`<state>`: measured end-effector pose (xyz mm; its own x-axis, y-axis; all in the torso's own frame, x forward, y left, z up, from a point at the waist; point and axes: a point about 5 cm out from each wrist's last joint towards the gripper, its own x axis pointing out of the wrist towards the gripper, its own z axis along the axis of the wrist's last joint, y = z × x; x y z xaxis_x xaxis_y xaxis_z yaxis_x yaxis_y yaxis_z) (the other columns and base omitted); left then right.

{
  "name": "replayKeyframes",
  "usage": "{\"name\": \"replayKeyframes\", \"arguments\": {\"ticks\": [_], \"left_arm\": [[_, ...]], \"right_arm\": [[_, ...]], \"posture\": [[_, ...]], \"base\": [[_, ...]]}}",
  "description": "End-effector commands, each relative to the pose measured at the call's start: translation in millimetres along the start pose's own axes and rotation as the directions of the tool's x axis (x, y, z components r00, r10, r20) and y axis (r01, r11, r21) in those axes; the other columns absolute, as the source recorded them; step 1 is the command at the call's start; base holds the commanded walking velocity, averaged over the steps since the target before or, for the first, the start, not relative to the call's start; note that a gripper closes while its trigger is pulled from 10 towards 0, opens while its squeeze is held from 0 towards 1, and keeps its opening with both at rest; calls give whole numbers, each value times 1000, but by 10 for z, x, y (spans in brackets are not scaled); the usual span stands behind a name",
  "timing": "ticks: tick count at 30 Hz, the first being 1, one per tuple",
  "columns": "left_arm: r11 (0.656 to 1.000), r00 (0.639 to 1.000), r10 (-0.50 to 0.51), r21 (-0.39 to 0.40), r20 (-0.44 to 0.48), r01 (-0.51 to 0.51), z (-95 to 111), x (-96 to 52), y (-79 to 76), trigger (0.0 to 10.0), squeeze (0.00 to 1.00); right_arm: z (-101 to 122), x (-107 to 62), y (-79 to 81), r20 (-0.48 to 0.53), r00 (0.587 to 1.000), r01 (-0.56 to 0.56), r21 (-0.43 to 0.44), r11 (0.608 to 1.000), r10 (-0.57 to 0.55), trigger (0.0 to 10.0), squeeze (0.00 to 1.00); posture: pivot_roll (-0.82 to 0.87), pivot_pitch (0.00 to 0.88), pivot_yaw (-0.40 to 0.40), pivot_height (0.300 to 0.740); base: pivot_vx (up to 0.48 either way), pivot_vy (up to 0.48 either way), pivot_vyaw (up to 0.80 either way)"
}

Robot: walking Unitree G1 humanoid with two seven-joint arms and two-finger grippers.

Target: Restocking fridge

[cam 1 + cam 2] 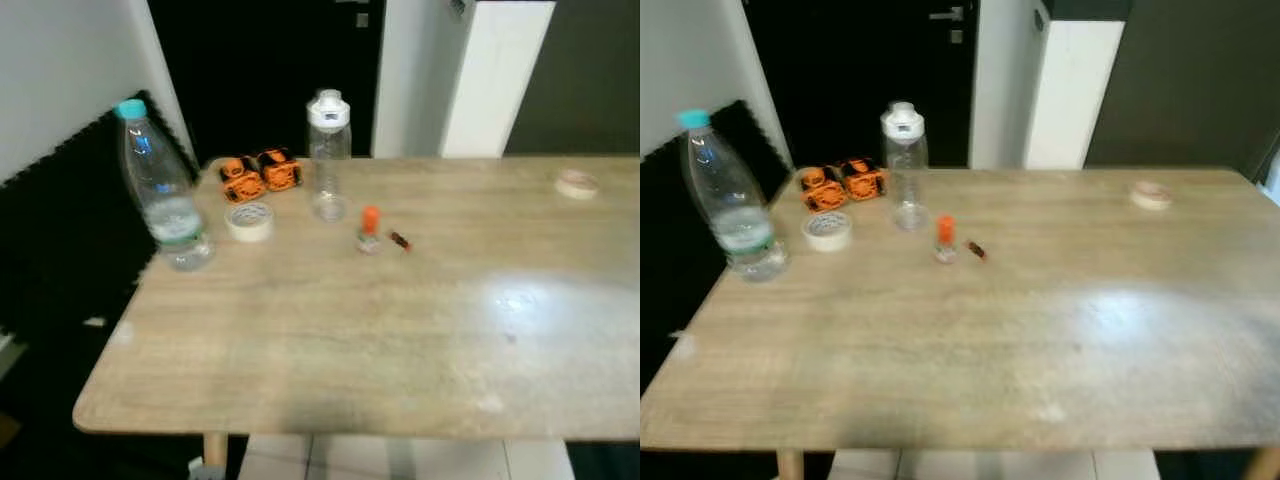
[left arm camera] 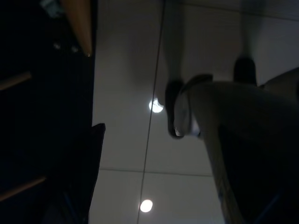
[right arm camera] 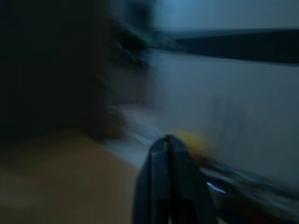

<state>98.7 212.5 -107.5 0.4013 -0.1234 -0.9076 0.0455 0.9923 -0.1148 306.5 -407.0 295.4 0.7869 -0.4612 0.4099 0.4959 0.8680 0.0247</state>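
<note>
A: What goes to the fridge here?

B: My guess is the 2 bottles. The big water bottle [image 1: 160, 190] with the teal cap stands upright near the table's left edge, about a third full. The smaller clear bottle [image 1: 328, 155] with the white lid stands upright further back, near the left part of the far edge.

A: Anything in the way?

B: A roll of tape [image 1: 249, 221] lies between them, just beside the big bottle. 2 orange and black blocks [image 1: 260, 174] sit behind the tape. A tiny orange-capped vial [image 1: 369, 230] stands just right of the small bottle, and a small round thing [image 1: 576, 184] lies well apart on the far right of the wooden table [image 1: 400, 340].

A: And the grippers?

B: The right gripper [image 3: 169, 144] shows its 2 black fingers pressed together, holding nothing, in a badly blurred view. The left wrist camera looks down at a pale tiled floor [image 2: 126, 93] and someone's shoe [image 2: 180, 112]; I cannot tell how the left fingers stand.

A: So how to do it well?

B: I'd take the big bottle first: spread the fingers wide, come in level at its waist from the open near side, and keep clear of the tape.
</note>
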Motion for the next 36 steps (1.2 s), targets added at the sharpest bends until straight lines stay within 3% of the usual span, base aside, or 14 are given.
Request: {"name": "replayKeyframes", "arguments": {"ticks": [1, 2, 3, 4, 5, 8, 10, 14, 16, 20, 21, 30, 31, 36], "left_arm": [[1000, 1000, 13, 7, 15, -13, 44, -13, 60, 10000, 0], [1000, 1000, 12, 7, 16, -12, 46, -13, 60, 10000, 0], [1000, 1000, 12, 8, 17, -12, 51, -15, 66, 10000, 0], [1000, 1000, 13, 11, 17, -14, 52, -18, 75, 10000, 0], [1000, 1000, 13, 11, 17, -14, 52, -18, 75, 10000, 0], [999, 1000, 28, 28, 3, -28, -1, -44, 125, 10000, 0], [999, 999, 34, 32, -5, -34, -29, -55, 141, 10000, 0], [999, 999, 40, 32, -13, -39, -68, -69, 159, 10000, 0], [998, 998, 51, 35, -41, -50, -209, -122, 209, 10000, 0], [998, 997, 54, 39, -62, -52, -310, -163, 240, 10000, 0], [998, 996, 50, 48, -78, -46, -411, -208, 266, 10000, 0], [997, 997, 34, 79, -76, -28, -584, -305, 306, 10000, 0], [996, 997, 33, 83, -73, -27, -615, -324, 311, 10000, 0], [996, 997, 32, 88, -65, -27, -689, -370, 322, 10000, 0]], "right_arm": [[-4, 20, 261, 5, 987, -161, 13, 987, 161, 10000, 0], [-6, 33, 339, 9, 982, -191, 27, 981, 191, 10000, 0], [-89, 38, 521, -8, 975, -224, 17, 975, 224, 10000, 894], [-177, 28, 739, -28, 960, -279, 36, 960, 280, 10000, 1000], [-177, 28, 739, -28, 960, -279, 36, 960, 280, 10000, 1000], [-353, -56, 1420, -67, 895, -427, 148, 892, 440, 10000, 1000], [-379, -84, 1560, -76, 877, -455, 180, 872, 474, 10000, 1000], [-394, -110, 1665, -79, 861, -479, 204, 854, 502, 10000, 1000], [-397, -192, 1943, -62, 787, -578, 275, 768, 614, 10000, 1000], [-370, -259, 2131, -28, 716, -655, 322, 684, 698, 10000, 1000], [-349, -322, 2297, -6, 656, -710, 335, 619, 755, 10000, 1000], [-403, -465, 2555, -34, 592, -752, 336, 567, 805, 10000, 1000], [-430, -490, 2592, -62, 590, -752, 322, 576, 805, 10000, 0], [-455, -505, 2633, -105, 596, -750, 281, 599, 796, 10000, 0]], "posture": [[6, 0, -1, 740], [6, 0, -1, 740], [25, 0, 5, 740], [32, 0, 8, 740], [32, 0, 8, 740], [72, 6, 16, 740], [76, 11, 16, 740], [91, 34, 15, 740], [110, 98, 12, 740], [112, 127, 11, 740], [116, 170, 13, 740], [137, 254, 24, 740], [147, 275, 24, 740], [155, 301, 23, 740]], "base": [[0, 0, 0], [0, 0, 0], [0, 0, 0], [0, 0, 0], [0, 0, 0], [0, 0, 0], [0, 0, 0], [0, 0, 0], [0, 0, 0], [0, 0, 0], [0, 0, 0], [0, 0, 0], [0, 0, 0], [0, 0, 0]]}}
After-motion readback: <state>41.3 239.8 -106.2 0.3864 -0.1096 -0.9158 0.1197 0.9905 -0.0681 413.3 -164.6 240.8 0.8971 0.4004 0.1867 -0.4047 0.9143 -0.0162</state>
